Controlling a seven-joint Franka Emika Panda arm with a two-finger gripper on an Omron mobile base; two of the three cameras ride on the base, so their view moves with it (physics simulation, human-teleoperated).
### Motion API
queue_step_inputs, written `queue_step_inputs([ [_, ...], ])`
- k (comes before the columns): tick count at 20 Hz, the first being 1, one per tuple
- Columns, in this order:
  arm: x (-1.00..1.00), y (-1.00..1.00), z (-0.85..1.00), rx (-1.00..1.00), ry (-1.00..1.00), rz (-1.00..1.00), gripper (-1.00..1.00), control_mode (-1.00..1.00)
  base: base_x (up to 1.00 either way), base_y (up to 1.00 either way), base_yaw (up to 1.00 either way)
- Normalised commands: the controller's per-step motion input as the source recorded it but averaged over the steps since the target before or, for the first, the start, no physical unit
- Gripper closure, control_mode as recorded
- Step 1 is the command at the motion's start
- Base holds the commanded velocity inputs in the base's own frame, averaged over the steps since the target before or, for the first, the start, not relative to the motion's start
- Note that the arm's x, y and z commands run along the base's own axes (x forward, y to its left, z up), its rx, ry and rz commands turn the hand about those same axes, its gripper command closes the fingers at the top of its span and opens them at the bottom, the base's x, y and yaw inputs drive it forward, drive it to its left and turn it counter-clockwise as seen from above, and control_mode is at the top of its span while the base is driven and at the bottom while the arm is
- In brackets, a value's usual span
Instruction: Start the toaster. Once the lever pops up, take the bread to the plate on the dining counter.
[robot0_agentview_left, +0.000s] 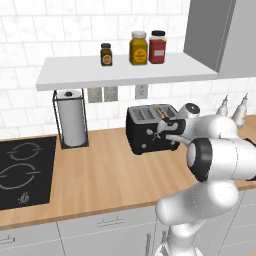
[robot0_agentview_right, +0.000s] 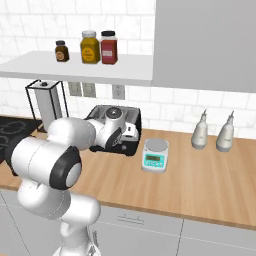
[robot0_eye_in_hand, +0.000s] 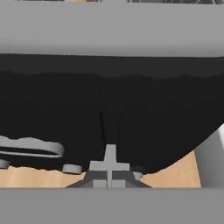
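One gripper (robot0_eye_in_hand: 108, 181) | jaws pressed together | tips against toaster (robot0_agentview_left: 145, 131) front | bread (robot0_agentview_left: 162, 112) in slot

You can read no text: jar labels (robot0_agentview_left: 138, 52) and the scale's display (robot0_agentview_right: 153, 159) are too blurred.

Both base cams are looking down from behind the arm, left and right, sharing the toaster (robot0_agentview_left: 150, 129) on the worktop (robot0_agentview_left: 100, 175); hand cam's sitting right up against its black side.
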Motion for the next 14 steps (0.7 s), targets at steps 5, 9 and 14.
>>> queue_step_inputs([
  [5, -0.82, 0.0, 0.38, 0.0, -0.18, 0.0, 1.0, -1.0, 0.0, 0.0, 0.0],
  [9, -0.54, 0.0, 0.87, 0.0, -0.16, 0.0, 1.0, -1.0, 0.0, 0.0, 0.0],
  [14, 0.0, 0.04, 0.97, 0.04, -0.03, -0.03, 1.0, -1.0, 0.0, 0.0, 0.0],
])
